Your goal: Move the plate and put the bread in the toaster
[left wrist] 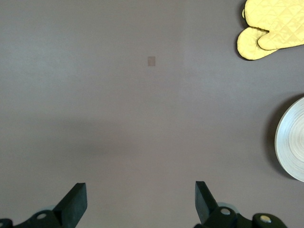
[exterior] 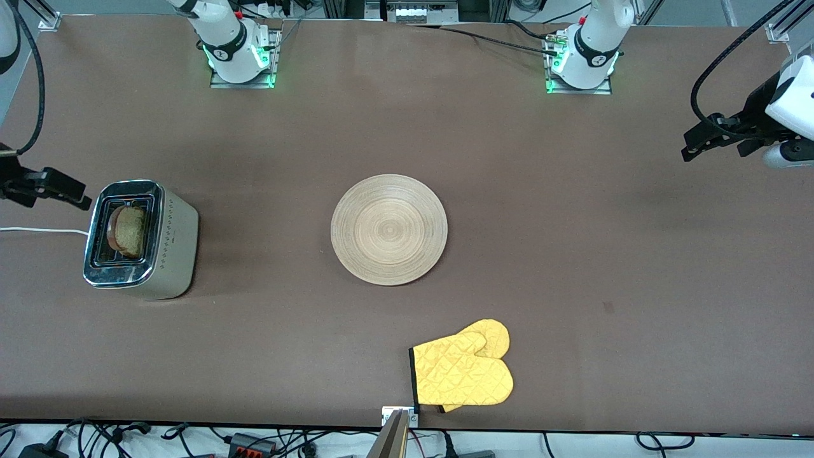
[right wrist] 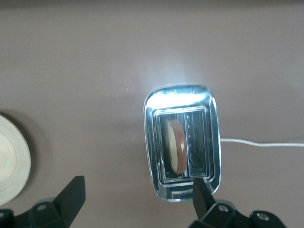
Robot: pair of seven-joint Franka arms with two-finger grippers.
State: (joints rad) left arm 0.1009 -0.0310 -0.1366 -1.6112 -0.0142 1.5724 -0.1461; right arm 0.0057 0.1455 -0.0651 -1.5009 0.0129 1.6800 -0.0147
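Note:
The pale wooden plate (exterior: 388, 229) lies flat mid-table with nothing on it; its rim also shows in both wrist views, as the plate (left wrist: 292, 140) and the plate (right wrist: 12, 159). The chrome-topped toaster (exterior: 141, 240) stands toward the right arm's end. The bread (exterior: 129, 231) stands upright in one slot, the bread (right wrist: 176, 147) being in the slot on the plate's side of the toaster (right wrist: 183, 97). My right gripper (exterior: 79, 194) hangs open and empty, up by the toaster's cord side; the right gripper (right wrist: 137, 194) holds nothing. My left gripper (exterior: 688, 146) hovers open over bare table at the left arm's end, and the left gripper (left wrist: 141, 199) is empty.
A yellow oven mitt (exterior: 464, 372) lies near the table's front edge, nearer to the front camera than the plate; the mitt (left wrist: 273, 28) shows in the left wrist view too. The toaster's white cord (exterior: 38, 229) runs off toward the right arm's end of the table.

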